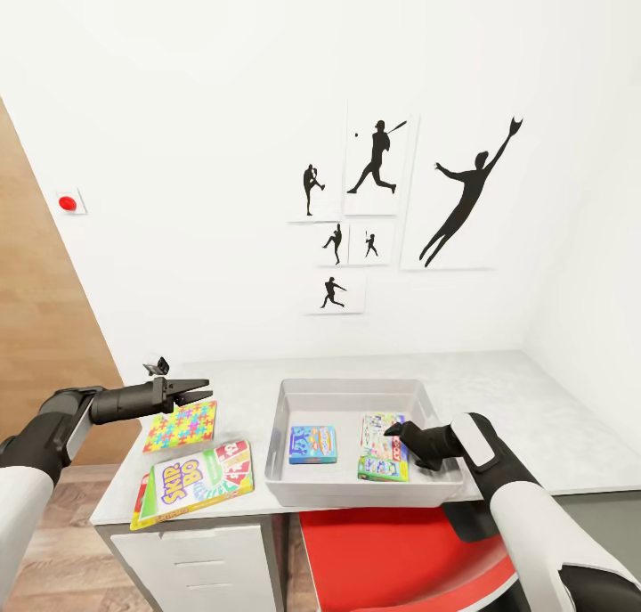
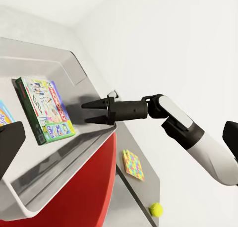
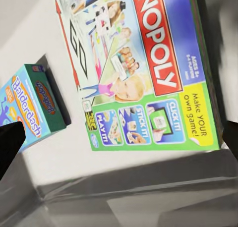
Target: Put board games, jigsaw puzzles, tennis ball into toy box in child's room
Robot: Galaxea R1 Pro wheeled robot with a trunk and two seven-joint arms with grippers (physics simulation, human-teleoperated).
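Observation:
The light-grey toy box stands mid-table and holds two board games: a blue one and a pale multicoloured one, also close up. My right gripper hovers open just over the pale game's near edge, holding nothing. On the table left of the box lie a jigsaw puzzle and a yellow-green board game. My left gripper hangs open above the puzzle's far edge. Past the right arm, the left wrist view shows a second jigsaw puzzle and the tennis ball.
A red chair sits tucked under the table's front edge below the toy box. White drawer fronts are at the table's left end. The white wall with black sports silhouettes rises directly behind the table.

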